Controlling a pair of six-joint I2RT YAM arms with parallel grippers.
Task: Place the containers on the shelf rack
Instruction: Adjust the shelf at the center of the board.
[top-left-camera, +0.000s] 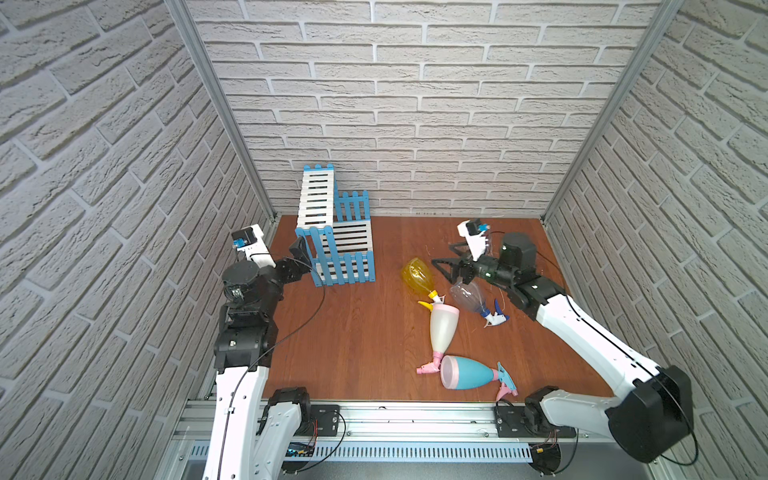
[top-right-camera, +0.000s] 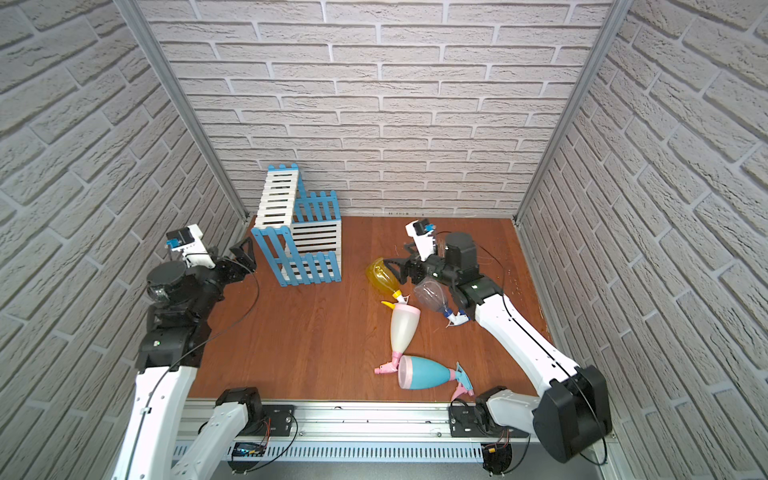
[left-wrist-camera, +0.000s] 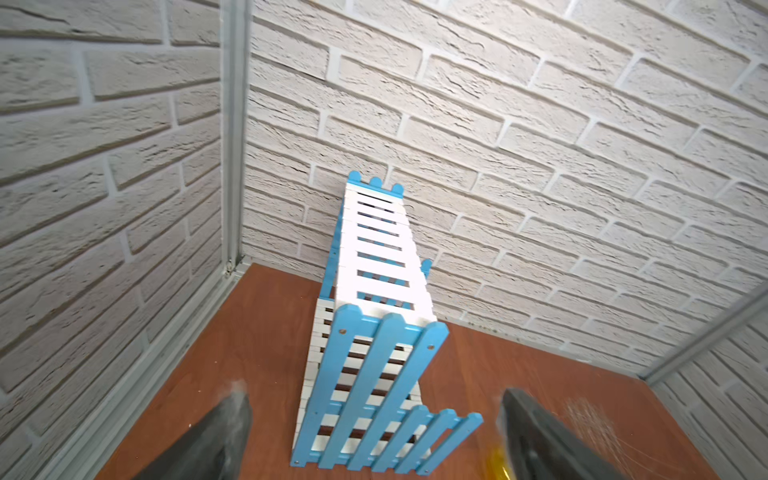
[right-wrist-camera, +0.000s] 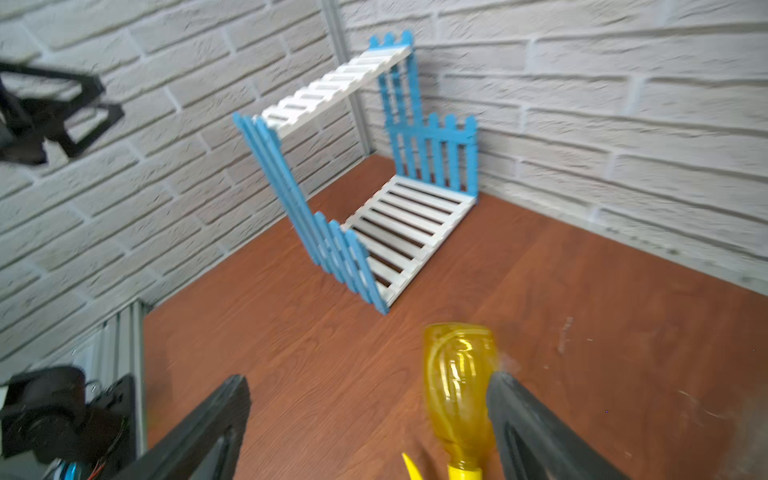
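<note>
Front edge: an aluminium rail (top-left-camera: 415, 409) carries both arm bases. All four containers lie on their sides on the wooden table (top-left-camera: 353, 332), on the robot's right half.

Nearest the rail, the teal-blue bottle (top-left-camera: 469, 372) lies crosswise, with its pink-banded base just beside the pink trigger of the cream-white bottle (top-left-camera: 442, 328). The cream-white bottle points its wide base away from the rail, and that base meets the yellow trigger head of the translucent yellow bottle (top-left-camera: 417, 276). The clear bottle (top-left-camera: 469, 296) lies just to the right of these two, partly under the right arm's wrist, its white-blue trigger pointing toward the right wall.

Right gripper (right-wrist-camera: 368, 384): jaws spread wide and raised high over the table, facing the yellow bottle (right-wrist-camera: 457, 386). Nothing gripped.

Left gripper (left-wrist-camera: 374, 401): jaws fully apart, holding nothing, raised and facing the near fence side of the shelf rack (left-wrist-camera: 374, 374) — not touching it.

The shelf rack (top-left-camera: 318, 199) stands upright at the far left, close to the back brick wall (top-left-camera: 415, 124), well apart from the bottles. Its taller, narrow tier is on the left and its low, wide tier on the right.
</note>
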